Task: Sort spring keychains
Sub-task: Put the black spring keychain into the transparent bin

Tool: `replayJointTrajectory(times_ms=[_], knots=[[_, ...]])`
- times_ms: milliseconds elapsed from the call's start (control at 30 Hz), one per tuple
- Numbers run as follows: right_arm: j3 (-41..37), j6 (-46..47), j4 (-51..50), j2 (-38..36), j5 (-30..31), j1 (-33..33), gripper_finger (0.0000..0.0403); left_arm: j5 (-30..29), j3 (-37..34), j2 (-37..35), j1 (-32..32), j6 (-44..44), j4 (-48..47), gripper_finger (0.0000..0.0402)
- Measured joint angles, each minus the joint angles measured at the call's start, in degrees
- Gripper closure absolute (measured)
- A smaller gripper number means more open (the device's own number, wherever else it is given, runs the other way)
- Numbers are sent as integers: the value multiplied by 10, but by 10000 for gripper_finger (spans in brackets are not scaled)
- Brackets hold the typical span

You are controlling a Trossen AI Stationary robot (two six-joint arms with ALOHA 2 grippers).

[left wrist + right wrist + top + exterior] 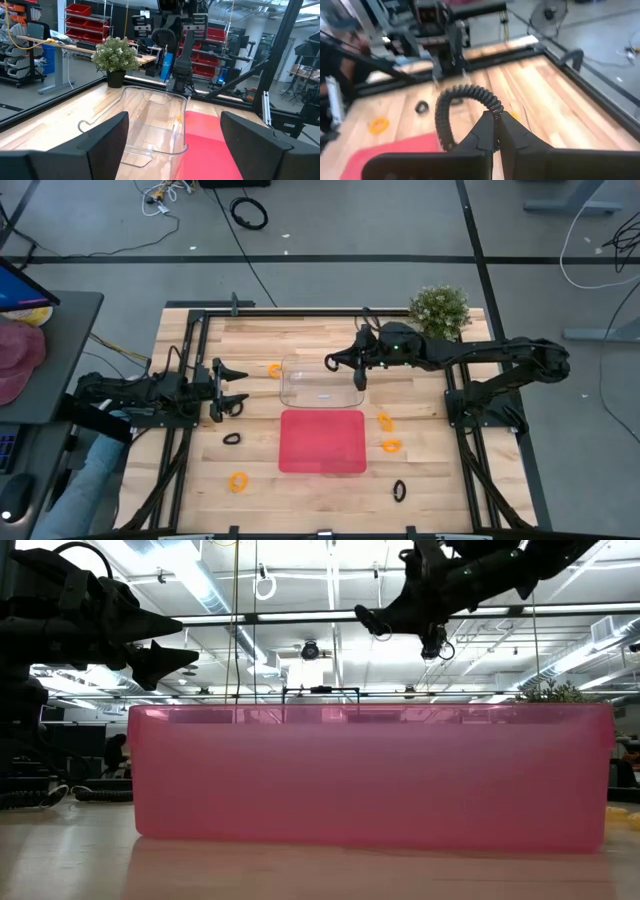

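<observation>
From above, the right gripper (345, 366) hung over the far right corner of the clear tray (300, 393), shut on a black spring keychain (361, 378) dangling below it. The left gripper (237, 386) waited with fingers spread wide and empty at the table's left, just left of the clear tray. The red tray (322, 442) lay nearer than the clear one. Loose on the wooden table (440, 480) were orange keychains (386, 421) right of the red tray, one far-left of the clear tray and one near-left, plus black ones (399, 490) at near right and left of the red tray.

At table height, the red tray's translucent pink wall (370, 775) filled the frame; the right gripper (405, 625) hung high above it.

The left wrist view showed the clear tray (150, 125) as thin, glossy plastic, with a potted plant (116, 60) beyond.

The right wrist view showed the black keychain (462, 112) as a tightly coiled cord bent in a loop, pinched at its end between the closed fingers. It looked light, springy and floppy, so it would likely swing and stretch; pinching across the coil seems the surest hold
</observation>
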Motion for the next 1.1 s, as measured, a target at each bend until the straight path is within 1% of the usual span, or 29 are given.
replayJointTrajectory(times_ms=[67,200,500,733,1100], knots=[[8,-5,-15,7,1,4,396,0,0,0,0,0,0,81],[9,-4,-14,20,2,7,396,0,0,0,0,0,0,81],[9,10,-7,21,12,4,388,0,0,0,0,0,0,81],[9,27,-8,21,37,3,352,0,0,0,0,0,0,81],[9,31,-10,21,38,3,299,0,0,0,0,0,0,81]])
